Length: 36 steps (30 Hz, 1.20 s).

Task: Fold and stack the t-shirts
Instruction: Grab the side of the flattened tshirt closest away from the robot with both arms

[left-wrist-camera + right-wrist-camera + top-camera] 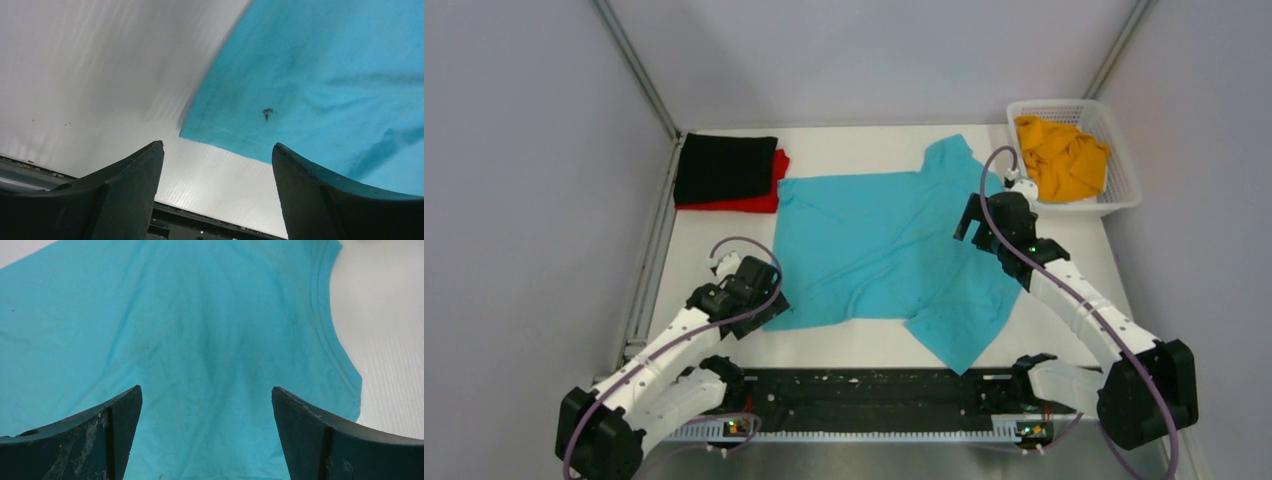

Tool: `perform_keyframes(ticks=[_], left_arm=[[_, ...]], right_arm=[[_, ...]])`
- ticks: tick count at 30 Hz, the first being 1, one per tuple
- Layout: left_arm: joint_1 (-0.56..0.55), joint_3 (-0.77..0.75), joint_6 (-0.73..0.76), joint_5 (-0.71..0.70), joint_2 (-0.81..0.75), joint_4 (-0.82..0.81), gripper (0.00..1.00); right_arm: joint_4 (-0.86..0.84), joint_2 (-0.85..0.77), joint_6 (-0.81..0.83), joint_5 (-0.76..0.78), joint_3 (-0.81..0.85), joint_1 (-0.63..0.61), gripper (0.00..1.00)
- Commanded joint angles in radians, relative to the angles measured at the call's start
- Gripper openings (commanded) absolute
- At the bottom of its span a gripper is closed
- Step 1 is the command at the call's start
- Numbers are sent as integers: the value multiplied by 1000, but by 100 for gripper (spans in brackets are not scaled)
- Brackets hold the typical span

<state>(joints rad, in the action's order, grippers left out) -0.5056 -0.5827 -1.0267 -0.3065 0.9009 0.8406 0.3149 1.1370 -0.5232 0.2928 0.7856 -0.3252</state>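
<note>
Turquoise t-shirt [874,250] lies spread under left end effector [217,145] and right end effector [206,388], both gaping wide.

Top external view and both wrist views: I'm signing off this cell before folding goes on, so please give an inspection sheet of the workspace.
Surface: white table.
Job's things: turquoise t-shirt spread flat mid-table; black t-shirt folded atop red t-shirt, far left; orange-yellow t-shirt crumpled in the basket.
Clutter: nothing seen.
Claws: left claw open at the turquoise shirt's near-left corner; right claw open over its right side; neither holds anything.
Cables: purple cable looped on each arm.
Surroundings: grey walls on three sides.
</note>
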Motion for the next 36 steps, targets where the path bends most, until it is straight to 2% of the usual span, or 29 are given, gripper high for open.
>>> perform_keyframes(ticks=[1,6,8,12,16,22,24,26,27,32,36], left_arm=[[-6,72,-104,18,-58,-14,81],[-6,114,-129,31,-31,-80,73],[-7,123,-138,32,3,-116,66],[-5,126,-167,-20,85,-136,60],[-4,98,-166,-48,152,-131,49],[-4,101,-158,-81,187,-160,43],[-2,100,-147,-78,199,-178,34],[-4,105,-140,-65,208,-206,10],[-4,110,-139,-56,210,-229,1],[-4,141,-110,-32,190,-287,0],[-3,141,-87,-63,121,-262,0]], right_arm=[[-13,-70,-7,29,-14,0,99],[0,-67,1,37,-25,1,99],[-5,-62,8,25,-25,0,99],[-5,-59,11,20,-27,1,99],[-7,-60,14,22,-28,1,99],[4,-56,15,15,-25,0,99],[10,-59,14,14,-25,1,99],[18,-61,11,13,-25,0,99],[24,-60,11,9,-24,1,99],[72,-81,36,-40,-22,1,99],[154,-96,56,-92,2,-41,98]])
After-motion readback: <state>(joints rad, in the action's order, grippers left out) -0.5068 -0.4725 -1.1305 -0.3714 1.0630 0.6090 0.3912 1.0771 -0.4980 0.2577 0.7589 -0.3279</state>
